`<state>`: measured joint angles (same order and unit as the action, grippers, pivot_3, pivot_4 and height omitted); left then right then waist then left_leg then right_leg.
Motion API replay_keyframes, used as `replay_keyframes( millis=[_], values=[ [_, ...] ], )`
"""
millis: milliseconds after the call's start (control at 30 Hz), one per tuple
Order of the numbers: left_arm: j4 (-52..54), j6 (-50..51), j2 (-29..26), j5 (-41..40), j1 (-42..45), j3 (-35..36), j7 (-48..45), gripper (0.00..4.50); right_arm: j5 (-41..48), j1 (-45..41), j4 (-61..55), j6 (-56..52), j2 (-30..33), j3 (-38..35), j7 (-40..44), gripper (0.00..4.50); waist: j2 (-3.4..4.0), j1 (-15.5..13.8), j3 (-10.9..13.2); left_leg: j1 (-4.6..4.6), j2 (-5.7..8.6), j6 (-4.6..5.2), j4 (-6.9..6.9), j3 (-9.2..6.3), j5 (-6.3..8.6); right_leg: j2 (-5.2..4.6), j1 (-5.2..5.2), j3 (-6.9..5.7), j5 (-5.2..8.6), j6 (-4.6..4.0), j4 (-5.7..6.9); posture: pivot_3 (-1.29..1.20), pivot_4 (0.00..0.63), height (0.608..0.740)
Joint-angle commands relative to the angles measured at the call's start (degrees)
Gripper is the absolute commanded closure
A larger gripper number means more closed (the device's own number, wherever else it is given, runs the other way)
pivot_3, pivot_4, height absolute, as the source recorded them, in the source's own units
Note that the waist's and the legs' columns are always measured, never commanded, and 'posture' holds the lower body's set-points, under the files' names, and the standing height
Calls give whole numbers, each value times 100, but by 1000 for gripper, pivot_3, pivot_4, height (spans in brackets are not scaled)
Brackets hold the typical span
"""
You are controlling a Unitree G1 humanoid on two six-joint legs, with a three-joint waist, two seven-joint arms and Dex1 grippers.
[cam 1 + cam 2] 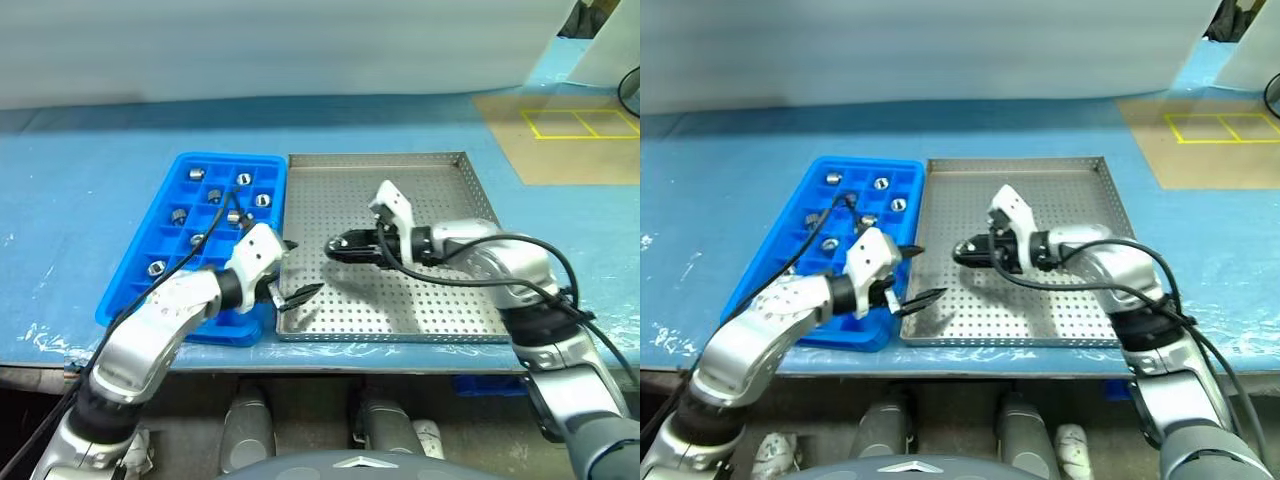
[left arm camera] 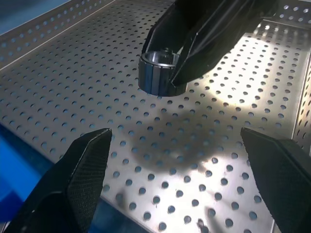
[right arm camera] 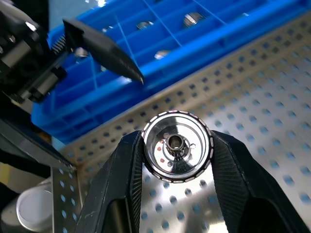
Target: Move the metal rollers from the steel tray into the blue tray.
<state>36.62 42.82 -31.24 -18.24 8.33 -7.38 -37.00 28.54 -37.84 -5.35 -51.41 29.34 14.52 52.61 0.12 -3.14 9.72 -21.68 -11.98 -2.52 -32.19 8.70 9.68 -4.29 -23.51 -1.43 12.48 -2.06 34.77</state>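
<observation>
Rollers (image 1: pixel 214 196) sit one to a cell in several compartments of the blue tray (image 1: pixel 125 283), which lies at the left centre of the head view on the blue bench (image 1: pixel 70 190). Its long right edge lies right beside the left rim of the steel tray (image 1: pixel 460 160), which fills the middle of the frame; whether the two rims touch cannot be told.

One further roller (image 3: pixel 178 146) is off the perforated floor, clamped between the two black fingers (image 3: pixel 124 184) of the right tool (image 1: pixel 338 246). This tool reaches in from the right of the frame and points toward the left, over the left half of the steel tray. In the right wrist view the roller faces the camera end-on, showing its shiny ring, its ribbed outer edge and the small central hole, with a finger pressed to either side. In the left wrist view the same roller (image 2: pixel 156 73) hangs above the tray floor with its shadow on the holes beneath.

The left tool (image 1: pixel 288 270) is released, its fingers spread wide with nothing between them. It hovers at the lower left corner of the steel tray, over the seam between the two trays, pointing toward the right tool; the two are near but apart. One of its finger tips (image 3: pixel 109 53) shows in the right wrist view in front of the blue tray.
</observation>
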Motion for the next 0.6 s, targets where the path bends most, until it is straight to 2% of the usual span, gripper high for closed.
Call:
replay_keyframes(
  millis=[33,333,600],
  values=[
    [853,345,-85,-180,-360,529,348,0,-102,-395,186,369,-312,284,336,2892,0,-103,0,-4,-1,-2,0,-3,-1,0,-4,-3,0,0,1,227,150,740],
    [2145,892,157,-288,-1694,1117,1254,0,-434,-864,805,984,-1000,932,1115,2892,-4,-523,2,-34,-1,-7,-1,-13,-4,-1,-30,-7,0,0,3,409,150,740],
    [2338,222,-205,-815,-2553,1258,1885,0,-832,-963,1155,1439,-1328,1350,1568,2892,-5,-828,3,-43,-2,-7,2,-17,-3,0,-46,-6,1,2,7,488,150,740]
  ],
)
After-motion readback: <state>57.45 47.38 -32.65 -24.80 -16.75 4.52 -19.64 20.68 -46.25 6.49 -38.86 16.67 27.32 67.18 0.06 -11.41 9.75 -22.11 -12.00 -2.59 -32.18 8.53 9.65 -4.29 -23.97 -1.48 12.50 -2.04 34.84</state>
